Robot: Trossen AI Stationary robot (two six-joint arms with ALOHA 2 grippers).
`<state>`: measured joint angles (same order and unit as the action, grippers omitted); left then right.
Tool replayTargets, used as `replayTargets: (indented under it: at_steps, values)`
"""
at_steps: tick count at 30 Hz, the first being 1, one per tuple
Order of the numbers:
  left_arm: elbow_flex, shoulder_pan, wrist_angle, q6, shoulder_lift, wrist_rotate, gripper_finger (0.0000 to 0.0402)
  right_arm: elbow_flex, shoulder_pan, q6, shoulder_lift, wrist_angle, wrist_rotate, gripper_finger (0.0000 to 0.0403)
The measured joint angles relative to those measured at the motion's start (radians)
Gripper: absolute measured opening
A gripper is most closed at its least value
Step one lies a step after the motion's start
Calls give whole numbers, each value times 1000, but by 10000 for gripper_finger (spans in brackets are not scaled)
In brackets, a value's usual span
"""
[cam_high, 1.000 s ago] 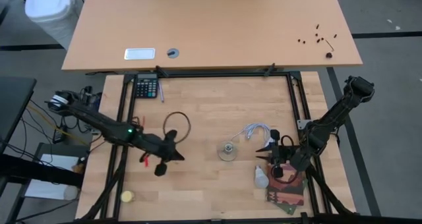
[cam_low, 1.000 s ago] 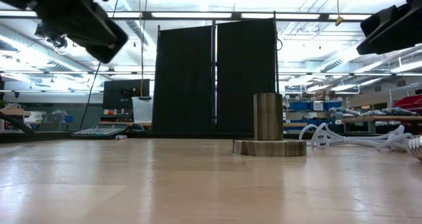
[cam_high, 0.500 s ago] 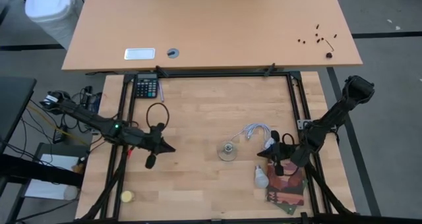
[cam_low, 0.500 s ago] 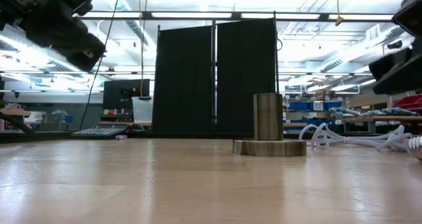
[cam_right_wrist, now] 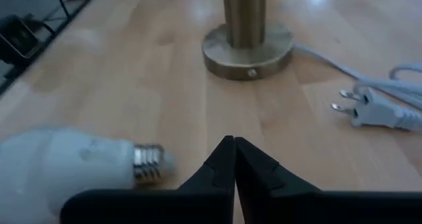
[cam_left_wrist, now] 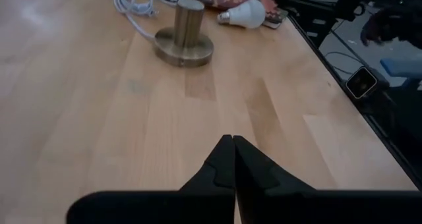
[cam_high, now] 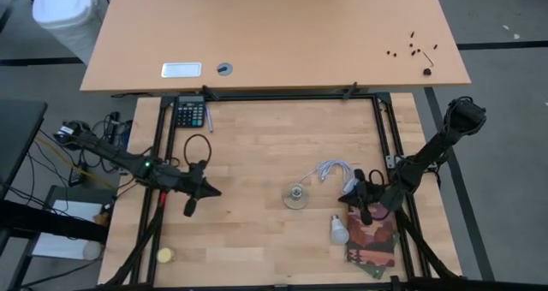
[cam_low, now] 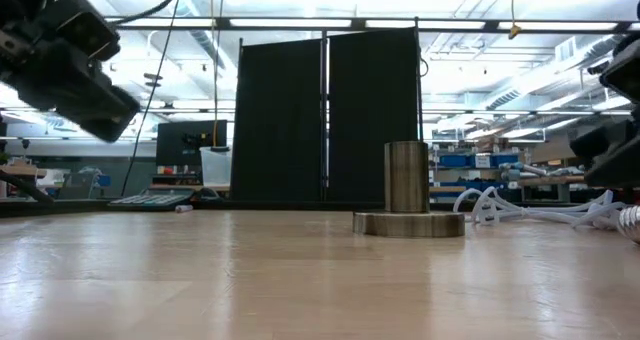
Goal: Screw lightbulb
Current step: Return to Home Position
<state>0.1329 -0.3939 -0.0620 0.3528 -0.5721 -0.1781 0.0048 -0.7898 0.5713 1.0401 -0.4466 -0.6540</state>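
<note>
With my right hand and left hand both closed and empty, and the lightbulb lying on the tabletop at lower right, I should retract upward first, clear of it and the socket.

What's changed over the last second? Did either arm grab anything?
The left claw drew back to the left, away from the lamp base; the right claw edged back to the right. Both are shut and empty, nothing grabbed. The bulb and lamp base have not moved.
</note>
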Motion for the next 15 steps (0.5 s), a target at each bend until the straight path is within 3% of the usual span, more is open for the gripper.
replayTargets:
  at_steps: [8,15]
  values:
    - [-107,0,2,69,94,15,1,1,2,2,0,62,20,15]
    - [-124,0,13,70,103,5,2,1,2,2,0,58,24,23]
